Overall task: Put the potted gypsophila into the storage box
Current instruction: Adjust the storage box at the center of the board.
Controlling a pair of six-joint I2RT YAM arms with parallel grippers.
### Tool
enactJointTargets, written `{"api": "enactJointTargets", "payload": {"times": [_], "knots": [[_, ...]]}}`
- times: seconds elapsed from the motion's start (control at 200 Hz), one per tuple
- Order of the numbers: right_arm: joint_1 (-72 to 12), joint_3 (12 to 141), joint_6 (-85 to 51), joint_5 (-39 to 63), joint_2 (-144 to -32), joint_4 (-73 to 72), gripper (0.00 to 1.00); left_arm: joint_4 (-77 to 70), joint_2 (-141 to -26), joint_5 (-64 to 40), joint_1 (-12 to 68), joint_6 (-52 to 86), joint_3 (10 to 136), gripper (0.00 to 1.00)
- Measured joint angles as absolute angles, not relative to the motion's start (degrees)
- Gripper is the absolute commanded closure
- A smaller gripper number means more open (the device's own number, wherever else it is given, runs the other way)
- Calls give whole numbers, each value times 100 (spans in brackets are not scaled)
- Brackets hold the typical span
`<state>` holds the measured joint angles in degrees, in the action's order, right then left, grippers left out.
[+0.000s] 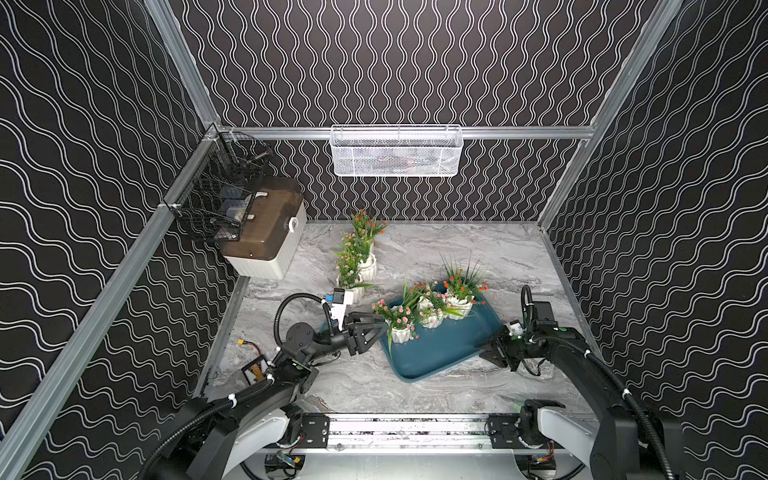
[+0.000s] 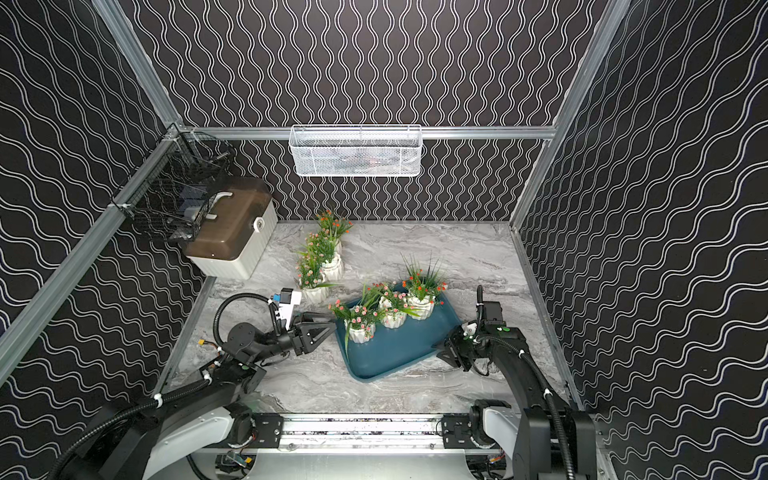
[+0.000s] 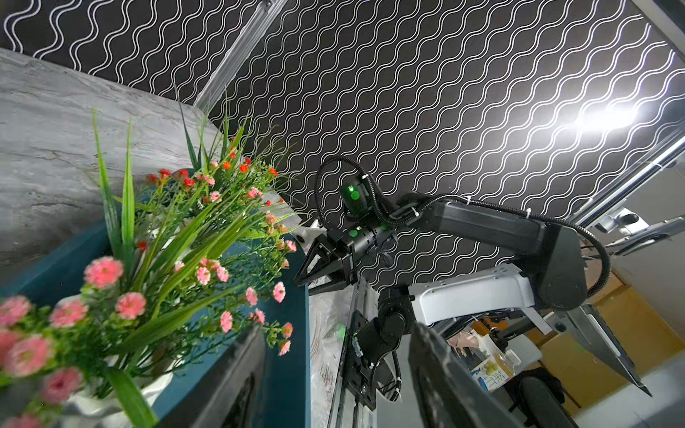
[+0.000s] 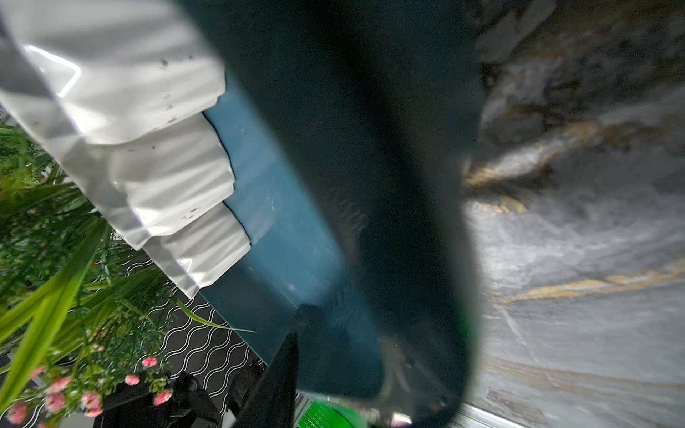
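Three potted gypsophila [image 1: 430, 316] stand inside the storage box [image 1: 440, 353], near the middle of the table [image 1: 457, 249]. The remaining pots [image 1: 353, 291] line up outside, toward eleven o'clock from it; two or three, the leaves overlap too much to count. I'd call it about half done. The left gripper [image 1: 382, 326] hangs at the box's nine o'clock rim, jaws apart and empty. The right gripper [image 1: 484, 349], at four o'clock, looks pinched together on the rim.

Three small white ribbed pots of artificial gypsophila [image 1: 430, 320], with spiky green leaves and pink and red blooms, stand upright in a shallow dark-teal plastic storage box [image 1: 440, 353] lying askew on the marble tabletop [image 1: 478, 253], three more pots [image 1: 368, 268] lined up beyond it.
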<state>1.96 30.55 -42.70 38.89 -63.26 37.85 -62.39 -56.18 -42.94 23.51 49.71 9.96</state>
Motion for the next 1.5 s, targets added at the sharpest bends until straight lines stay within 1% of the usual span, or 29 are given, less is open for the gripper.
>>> {"api": "enactJointTargets", "payload": {"times": [0.115,0.255,0.36,0.581,0.776,0.931,1.091,1.276,1.336,1.471,1.496], "knots": [[290,3170,-4167,3907,-6532,3839,80,-5734,-5076,-4171,2359,4764,1061,33],[421,3452,-3957,3846,-6713,3872,82,-4956,-4451,-3975,2359,4414,1135,33],[495,3739,-3806,3752,-6938,3852,89,-4578,-4263,-3846,2364,4235,1135,33],[589,4053,-3708,3566,-7371,3481,89,-4515,-4609,-3769,2364,4209,1129,33],[600,4423,-3614,3148,-7808,3020,88,-4661,-4729,-3776,2364,4248,1125,33],[600,5148,-3301,2926,-8536,2840,88,-4534,-4525,-3769,2366,4241,1133,33],[602,6007,-2932,2727,-9334,2829,85,-4180,-4324,-3621,2368,4178,1155,33],[609,7061,-2738,2639,-10300,2731,83,-3830,-4377,-3452,2368,4056,1216,32],[604,7273,-2738,2641,-10495,2696,77,-3763,-4392,-3450,2368,4040,1223,32],[563,7489,-2757,2598,-10549,2582,44,-3411,-4298,-3282,2370,3900,1315,30],[539,7516,-2757,2552,-10510,2580,41,-3286,-4265,-3227,2370,3885,1352,29]]}}
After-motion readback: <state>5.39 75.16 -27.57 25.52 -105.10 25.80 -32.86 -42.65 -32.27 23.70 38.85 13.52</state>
